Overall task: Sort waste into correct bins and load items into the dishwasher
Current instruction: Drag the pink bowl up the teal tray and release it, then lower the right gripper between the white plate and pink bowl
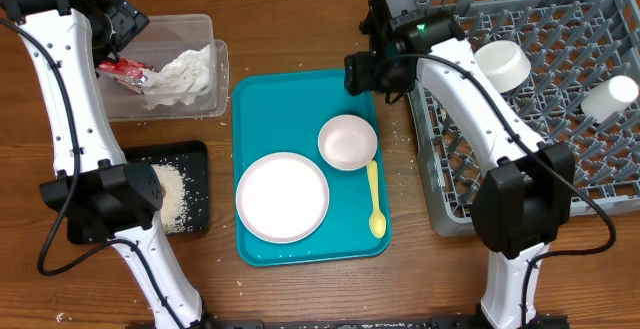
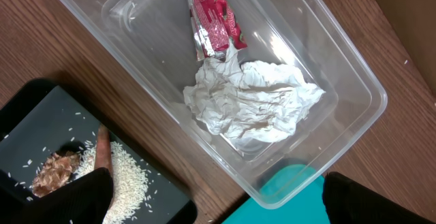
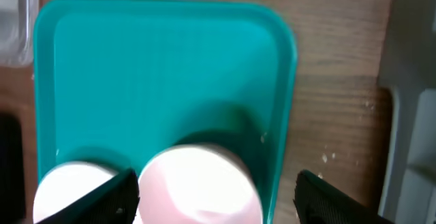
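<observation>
Where grey rack (image 1: 560,39) rests, brown wooden table (image 1: 300,19)

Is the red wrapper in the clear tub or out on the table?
In. The red wrapper lies inside the clear tub, next to the crumpled napkin.

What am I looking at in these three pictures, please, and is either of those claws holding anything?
These are two white robot arms at a wooden table, each ending in a two-finger gripper. One picture looks down from above; the other two come from wrist cameras, whose dark bottom corners are the fingers. The clear tub holds a crumpled napkin and a red wrapper; the black tray holds rice. The teal tray carries a plate, a pink dish and a yellow spoon. The grey dish rack holds a bowl and a cup. The left gripper is open by the tub, the right gripper open near the pink dish; neither holds anything.
</observation>
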### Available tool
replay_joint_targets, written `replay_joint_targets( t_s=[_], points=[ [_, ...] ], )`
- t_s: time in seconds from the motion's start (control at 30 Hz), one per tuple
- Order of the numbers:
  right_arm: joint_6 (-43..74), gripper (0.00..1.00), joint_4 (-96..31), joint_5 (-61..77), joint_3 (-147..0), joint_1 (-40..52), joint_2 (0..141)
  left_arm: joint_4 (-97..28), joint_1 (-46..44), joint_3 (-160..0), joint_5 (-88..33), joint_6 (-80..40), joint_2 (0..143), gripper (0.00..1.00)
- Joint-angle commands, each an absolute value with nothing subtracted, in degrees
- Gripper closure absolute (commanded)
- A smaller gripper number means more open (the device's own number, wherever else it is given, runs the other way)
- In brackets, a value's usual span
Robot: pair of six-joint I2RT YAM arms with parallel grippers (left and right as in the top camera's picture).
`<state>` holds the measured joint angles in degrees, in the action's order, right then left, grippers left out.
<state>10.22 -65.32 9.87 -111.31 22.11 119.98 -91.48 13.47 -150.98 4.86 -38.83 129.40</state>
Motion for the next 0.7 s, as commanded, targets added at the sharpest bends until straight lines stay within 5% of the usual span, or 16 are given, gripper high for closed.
replay_joint_targets(
  t_s=[0.0,0.67],
  points=[
    [7.0,0.24,-67.7,11.6,-112.2,24.5,119.8,-91.4,13.1,-150.7,4.6,-39.0,129.8,0.0],
    [12.3,0.4,-70.3,9.6,-110.3,35.3,129.9,-91.4,13.1,-150.7,4.6,-39.0,129.8,0.0]
  ],
)
